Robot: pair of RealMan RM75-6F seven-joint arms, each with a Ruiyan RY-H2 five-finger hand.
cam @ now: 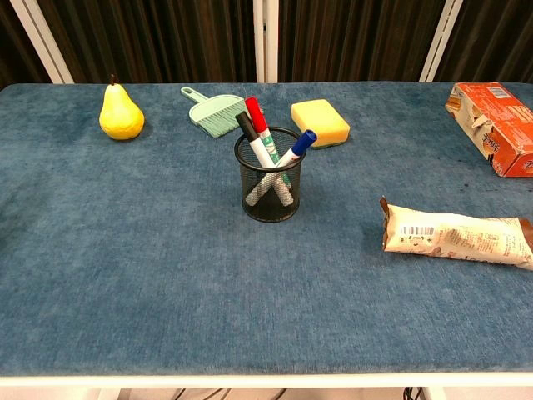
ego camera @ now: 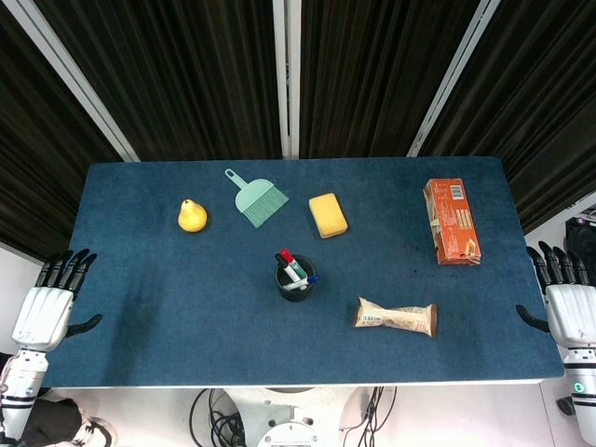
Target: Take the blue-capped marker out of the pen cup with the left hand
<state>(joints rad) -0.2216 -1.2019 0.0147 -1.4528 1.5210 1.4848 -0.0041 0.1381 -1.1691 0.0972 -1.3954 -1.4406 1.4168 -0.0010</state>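
Blue-capped marker (cam: 301, 144) sat in the black mesh pen cup (cam: 267, 192) mid-table, leaning right, cap above the rim, beside a red-capped marker (cam: 256, 117) and a black-capped one (cam: 246, 125). Your left hand (ego camera: 47, 307) hung off the table's left edge, fingers spread, holding nothing, well apart from the cup. Your right hand (ego camera: 566, 303) sat likewise at the right edge, fingers apart and empty.

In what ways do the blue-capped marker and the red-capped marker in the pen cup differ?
The blue-capped marker leans toward the right side of the pen cup, while the red-capped marker leans toward the left. The red cap stands higher above the rim than the blue cap. They share white bodies, and both rest inside the same black mesh cup, crossing each other.
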